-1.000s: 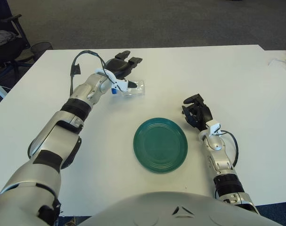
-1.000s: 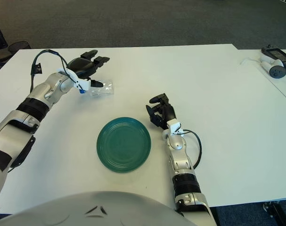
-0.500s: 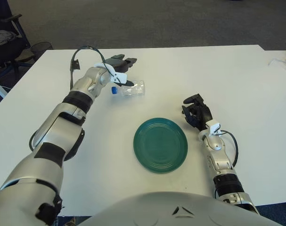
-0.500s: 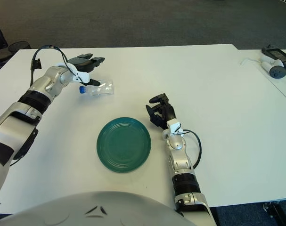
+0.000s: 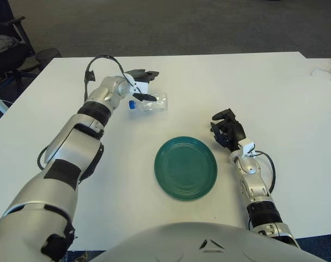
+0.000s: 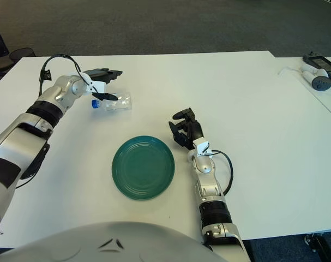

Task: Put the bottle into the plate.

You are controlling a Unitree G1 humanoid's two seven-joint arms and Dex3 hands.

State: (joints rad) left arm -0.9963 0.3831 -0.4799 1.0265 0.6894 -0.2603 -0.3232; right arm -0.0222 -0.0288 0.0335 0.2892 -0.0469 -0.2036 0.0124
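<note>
Left eye view: clear bottle, blue cap, lying sideways on table.

no readable text, labels, brands or numbers anywhere

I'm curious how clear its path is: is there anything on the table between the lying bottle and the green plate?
No. Both eye views show only bare white table between the bottle and the plate.
</note>
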